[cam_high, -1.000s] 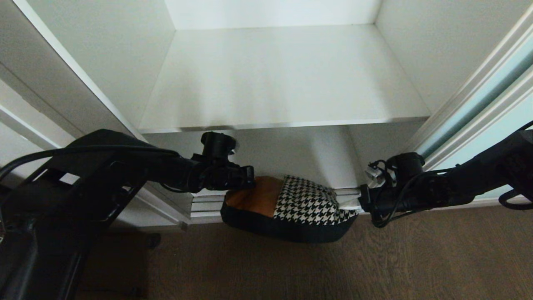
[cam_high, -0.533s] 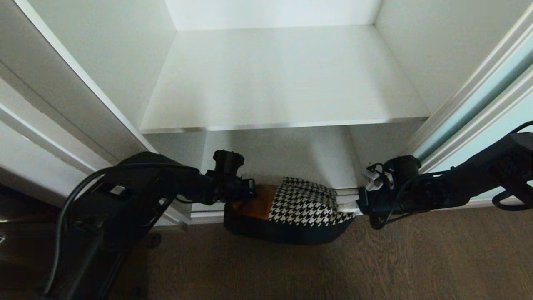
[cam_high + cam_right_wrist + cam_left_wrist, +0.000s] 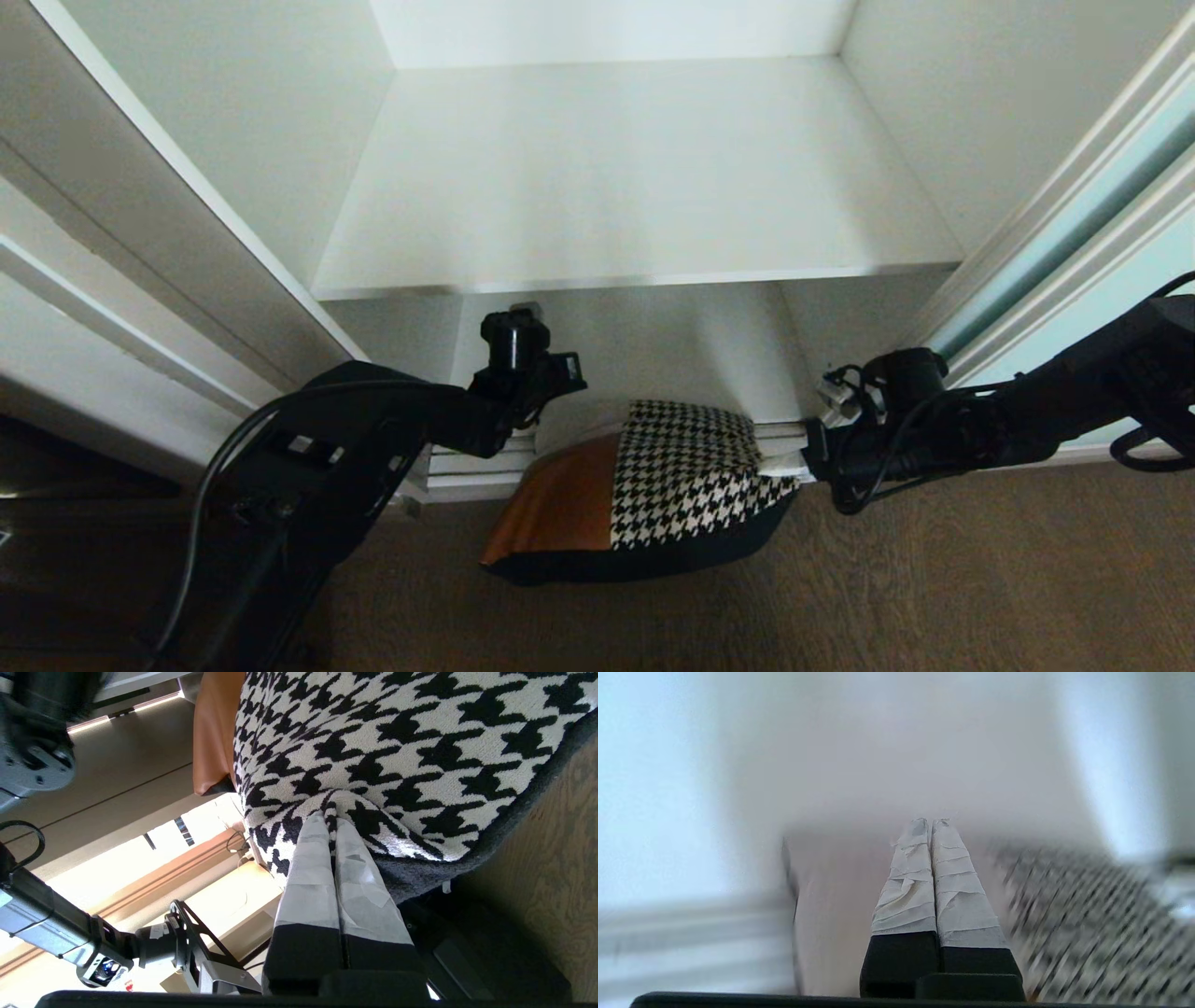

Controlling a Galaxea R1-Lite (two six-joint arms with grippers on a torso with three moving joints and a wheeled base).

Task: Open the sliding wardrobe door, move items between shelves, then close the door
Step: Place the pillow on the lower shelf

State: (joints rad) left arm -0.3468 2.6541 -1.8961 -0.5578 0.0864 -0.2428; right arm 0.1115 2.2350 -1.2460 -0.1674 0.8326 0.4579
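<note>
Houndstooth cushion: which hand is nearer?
Right. The right hand is shut on the houndstooth cushion, pinching its fabric at one edge; the left hand, shut and empty, is just above its orange side.

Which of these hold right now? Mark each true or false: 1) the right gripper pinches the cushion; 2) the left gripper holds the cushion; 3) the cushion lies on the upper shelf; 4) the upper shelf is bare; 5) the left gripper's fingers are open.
1) True: the right gripper is shut on the cushion, pinching its houndstooth fabric.
2) False: the left gripper holds nothing; it sits at the cushion's tan end.
3) False: the cushion hangs below the upper shelf, over the floor.
4) True.
5) False: its fingers are pressed together.
</note>
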